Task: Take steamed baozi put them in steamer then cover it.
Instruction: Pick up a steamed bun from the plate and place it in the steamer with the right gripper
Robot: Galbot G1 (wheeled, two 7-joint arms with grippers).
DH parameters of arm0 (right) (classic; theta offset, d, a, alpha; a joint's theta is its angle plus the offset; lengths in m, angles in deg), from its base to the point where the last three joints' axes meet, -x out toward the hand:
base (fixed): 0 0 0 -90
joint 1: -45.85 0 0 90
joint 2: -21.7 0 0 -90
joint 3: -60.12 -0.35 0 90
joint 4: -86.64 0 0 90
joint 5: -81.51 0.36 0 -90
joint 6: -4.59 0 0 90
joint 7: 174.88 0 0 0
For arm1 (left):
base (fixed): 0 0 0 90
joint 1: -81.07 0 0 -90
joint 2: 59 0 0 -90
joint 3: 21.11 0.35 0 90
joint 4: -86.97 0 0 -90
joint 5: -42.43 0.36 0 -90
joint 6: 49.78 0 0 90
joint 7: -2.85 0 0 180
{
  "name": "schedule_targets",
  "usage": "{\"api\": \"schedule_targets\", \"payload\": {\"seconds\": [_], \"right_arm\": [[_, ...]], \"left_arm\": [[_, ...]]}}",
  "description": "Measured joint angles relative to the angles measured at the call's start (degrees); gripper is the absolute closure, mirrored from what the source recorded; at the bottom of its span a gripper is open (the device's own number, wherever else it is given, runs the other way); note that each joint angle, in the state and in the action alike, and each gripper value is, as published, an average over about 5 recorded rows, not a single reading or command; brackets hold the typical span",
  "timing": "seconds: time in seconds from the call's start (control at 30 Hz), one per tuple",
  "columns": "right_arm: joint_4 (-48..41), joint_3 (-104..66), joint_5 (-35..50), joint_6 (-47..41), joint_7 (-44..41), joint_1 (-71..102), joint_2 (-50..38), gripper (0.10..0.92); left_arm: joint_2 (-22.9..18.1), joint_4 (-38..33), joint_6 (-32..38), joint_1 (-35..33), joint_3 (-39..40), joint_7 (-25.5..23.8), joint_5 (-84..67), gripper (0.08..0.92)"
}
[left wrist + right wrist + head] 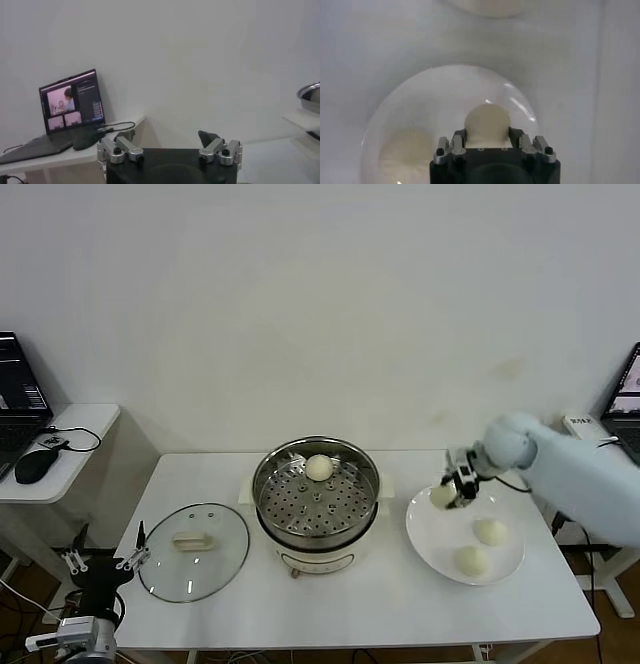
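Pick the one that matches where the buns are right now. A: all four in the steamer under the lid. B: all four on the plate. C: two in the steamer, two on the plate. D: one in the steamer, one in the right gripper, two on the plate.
D: one baozi lies on the steamer tray, the right gripper is shut on another, and two remain on the plate.
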Motion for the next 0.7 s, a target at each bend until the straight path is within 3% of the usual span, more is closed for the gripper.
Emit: {"api": "schedule_targets", "payload": {"seconds": [0.4, 0.7], "right_arm": [[4.7, 10.3, 18.3, -8.2, 5.6, -16.0, 10.2, 0.457], [1.7, 13.0, 25.0, -14.3, 11.1, -15.3, 22.5, 0.457]], "left_arm": [[0.1, -0.3, 0.1, 0.3, -0.2, 0.0, 0.0, 0.177], [-0.8, -0.4, 0.3, 0.5, -0.9, 0.0, 0.2, 0.177]]}}
